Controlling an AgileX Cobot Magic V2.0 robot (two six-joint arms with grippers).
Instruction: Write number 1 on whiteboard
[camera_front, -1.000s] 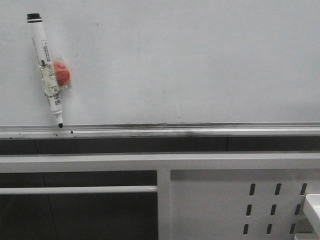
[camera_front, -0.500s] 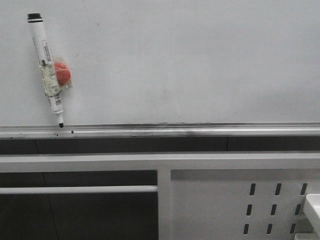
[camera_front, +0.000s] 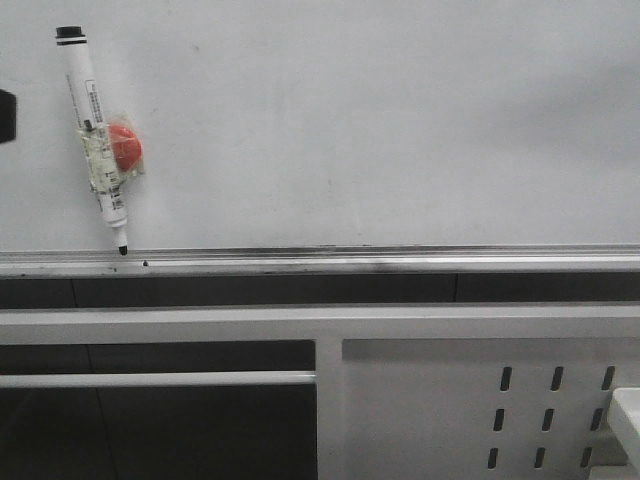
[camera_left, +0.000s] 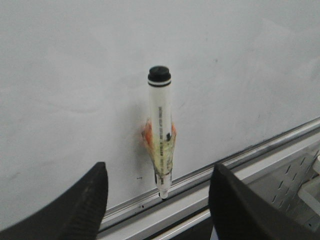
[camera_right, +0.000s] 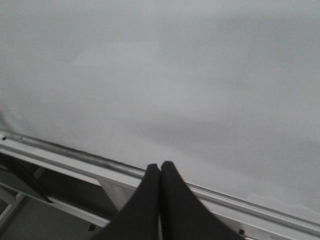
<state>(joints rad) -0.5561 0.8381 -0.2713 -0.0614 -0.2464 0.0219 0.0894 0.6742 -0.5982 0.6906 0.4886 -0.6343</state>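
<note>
Left gripper spread wide, holding nothing.
Right gripper pressed together; a cylindrical marker hangs on the glossy whiteboard.

— What colours on the whiteboard?
— Glossy white, with a silver rail smudged dark in spots.
— And the marker?
— White barrel with small black print, black cap end and black tip; a red-orange blob under yellowish clear tape.
— Below that?
— A white panel patterned with dark slots.
— The gripper fingers?
— Black, finely ribbed.
</note>
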